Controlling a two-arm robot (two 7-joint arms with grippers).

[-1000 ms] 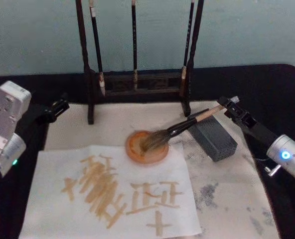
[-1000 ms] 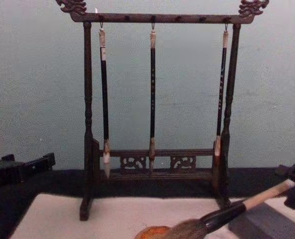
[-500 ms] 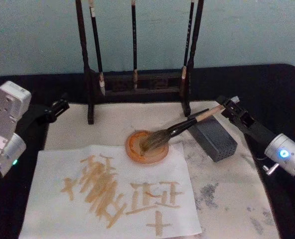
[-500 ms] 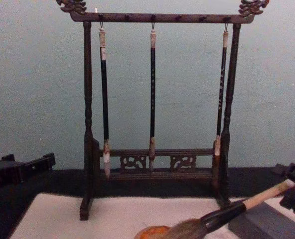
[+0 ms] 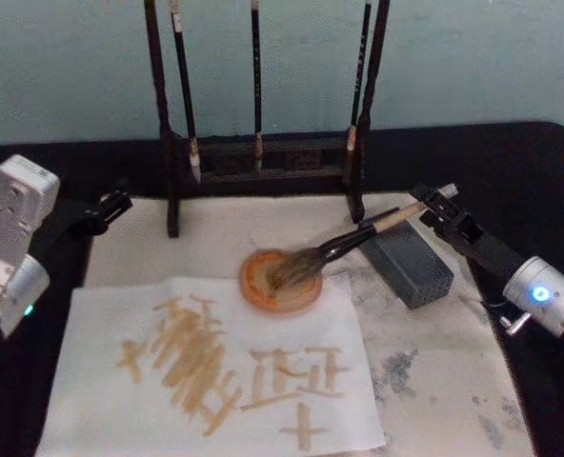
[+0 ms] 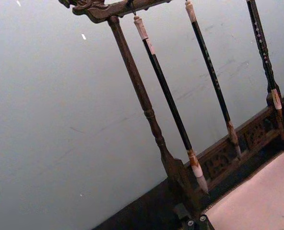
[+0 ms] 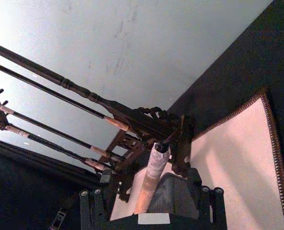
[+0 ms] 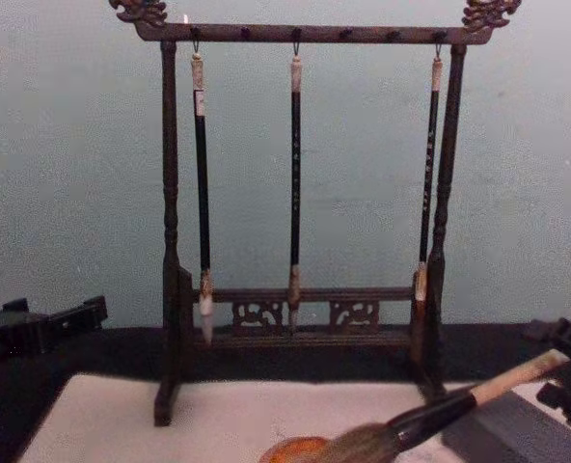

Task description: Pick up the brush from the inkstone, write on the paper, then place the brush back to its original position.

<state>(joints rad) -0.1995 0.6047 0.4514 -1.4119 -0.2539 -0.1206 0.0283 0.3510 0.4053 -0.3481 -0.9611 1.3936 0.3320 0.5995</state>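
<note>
Right gripper (image 5: 440, 207), jaws apart, straddles the brush (image 5: 349, 240) handle's end; left gripper (image 5: 110, 205) sits parked at the left.

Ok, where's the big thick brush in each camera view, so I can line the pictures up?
Head view: brush centre-right, bristles on the orange dish, handle over the grey block.
Chest view: brush bottom right, slanting up to the right.
Right wrist view: brush low in the middle, inside the open right tool.
Left wrist view: go by the landmark.
Shared landmark: the brush stand.
</note>
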